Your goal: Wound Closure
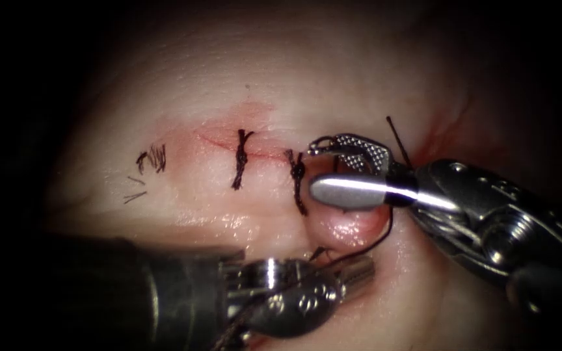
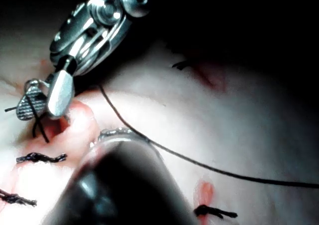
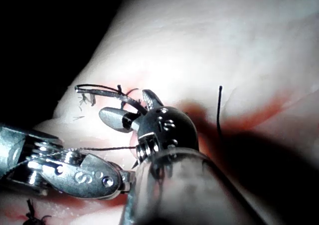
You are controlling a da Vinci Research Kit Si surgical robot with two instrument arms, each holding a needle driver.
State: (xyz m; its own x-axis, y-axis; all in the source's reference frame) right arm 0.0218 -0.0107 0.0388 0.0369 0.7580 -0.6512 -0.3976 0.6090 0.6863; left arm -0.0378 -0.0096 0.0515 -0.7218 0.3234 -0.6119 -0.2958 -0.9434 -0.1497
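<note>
**A:** Where is the thin, curved steel needle (image 3: 102, 87)?

**B:** At the tips of the right arm's silver pincer (image 1: 315, 168), over the right end of the red cut (image 1: 219, 140). That pincer is wide open and grips nothing. A strand lies across its ridged jaw. I cannot tell whether the needle's point is in the tissue.

**A:** And the thin black suture thread (image 1: 365, 246)?

**B:** It curves down from under the right pincer to the left arm's steel pincer (image 1: 362, 268). That one looks closed below the cut, but the thread only runs over its arm.

**A:** What could go wrong?

**B:** With nothing gripping it, the needle could shift or tip, I think. A hard pull on the thread might tear the pale, soft pork tissue (image 1: 333, 71) or catch the nearer of the two dark knotted stitches (image 1: 298, 179), which sits just beside the open jaws.

**A:** And room to move?

**B:** It's tight where the jaws, stitch and raised fold meet. There's bare tissue above the cut. Short cut ends of thread (image 1: 154, 158) lie well to the left, and red fluid (image 1: 440, 133) stains the right.
</note>
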